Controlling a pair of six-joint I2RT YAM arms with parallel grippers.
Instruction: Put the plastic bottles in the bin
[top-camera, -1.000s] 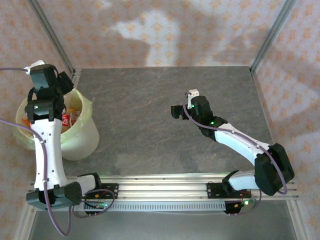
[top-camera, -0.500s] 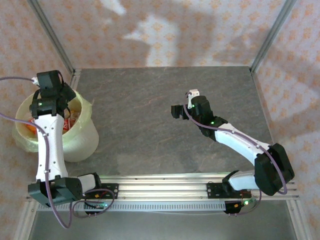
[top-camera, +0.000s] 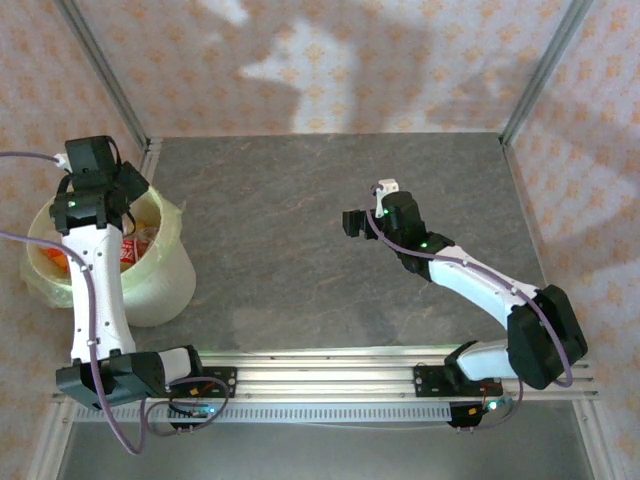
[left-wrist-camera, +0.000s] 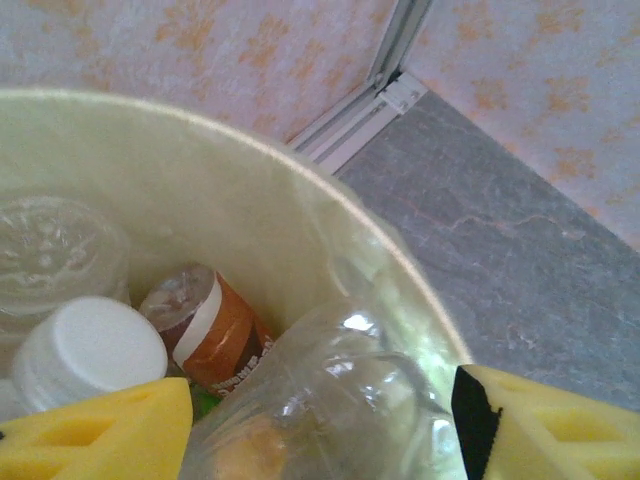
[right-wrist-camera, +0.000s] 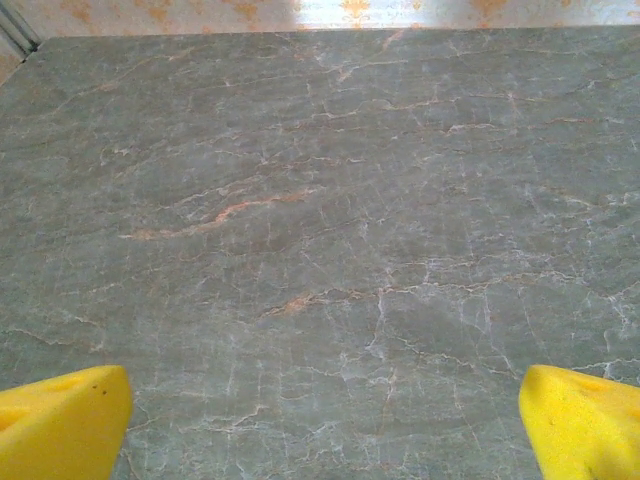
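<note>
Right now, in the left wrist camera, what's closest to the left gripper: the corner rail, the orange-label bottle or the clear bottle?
1. Clear bottle, between the fingers of the left gripper.
2. Orange-label bottle, just beyond, inside the bin.
3. Corner rail, farthest, behind the bin.

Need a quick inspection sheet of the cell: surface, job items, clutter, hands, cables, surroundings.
Surface: grey veined tabletop, no spills seen.
Job's things: round bin lined with a pale yellow-green bag at the table's left edge; inside it a clear plastic bottle, an orange-labelled bottle and a white-capped bottle.
Clutter: nothing seen.
Hands: left hand over the bin, fingers apart with the clear bottle between them, grip unclear; right hand open above the tabletop, holding nothing.
Cables: purple cable hanging loose by the left arm.
Surroundings: pale orange-patterned walls, aluminium frame post.
</note>
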